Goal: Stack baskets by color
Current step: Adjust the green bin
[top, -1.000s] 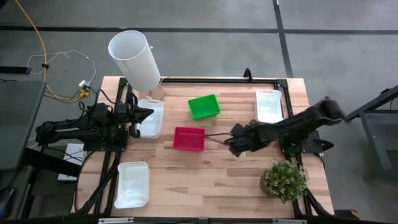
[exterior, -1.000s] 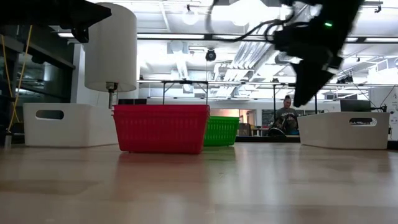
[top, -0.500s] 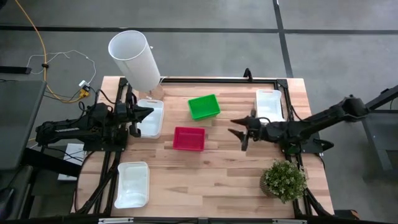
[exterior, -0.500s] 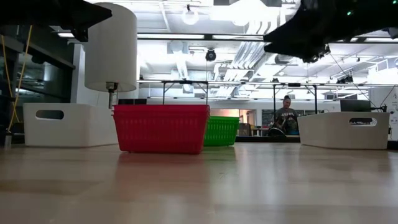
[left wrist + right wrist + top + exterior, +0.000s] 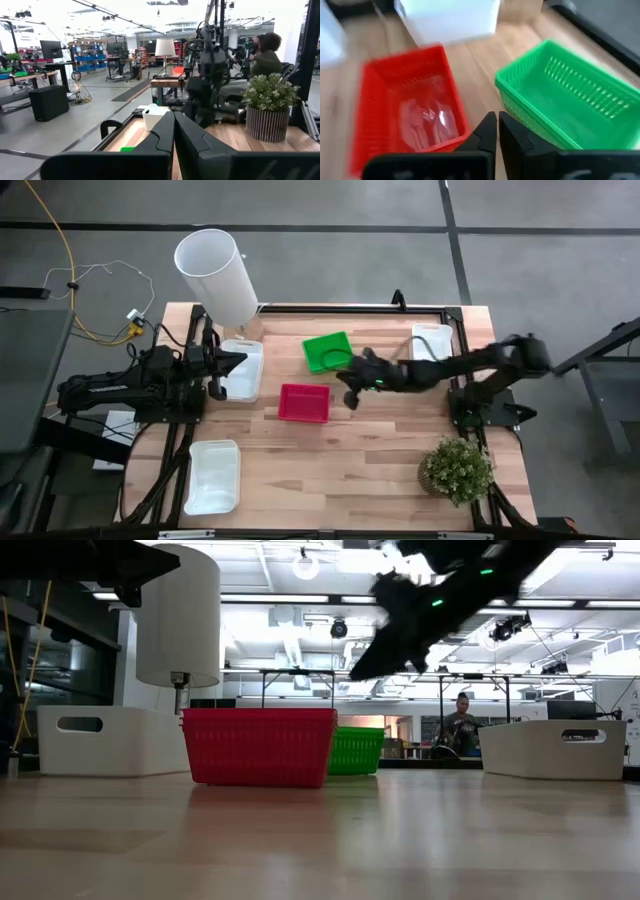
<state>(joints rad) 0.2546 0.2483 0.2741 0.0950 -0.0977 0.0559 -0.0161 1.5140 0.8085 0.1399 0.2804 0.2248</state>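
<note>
**Right arm poised between red and green baskets**

While the left gripper [image 5: 238,362] waits with its fingers pressed together over the white basket [image 5: 242,370] at the table's left side, the right gripper [image 5: 350,385] hangs above the table's middle, fingers closed on nothing. Its tips sit over the gap between the red basket [image 5: 304,402] and the green basket [image 5: 328,351], near both and touching neither. In the right wrist view the red basket [image 5: 405,110] and the green basket [image 5: 565,110] lie just beyond the closed fingertips, a strip of bare wood between them.

A second white basket [image 5: 212,476] sits at the table's near left corner, a third [image 5: 432,348] by the far right edge. Bare planks stretch across the near middle of the wooden table [image 5: 350,465].

Both coloured baskets are rectangular with finely slotted, mesh-like walls; the white ones are smooth-sided with handle cutouts. A tall white cylinder [image 5: 216,277] and a potted plant [image 5: 456,469] stand at opposite corners.
</note>
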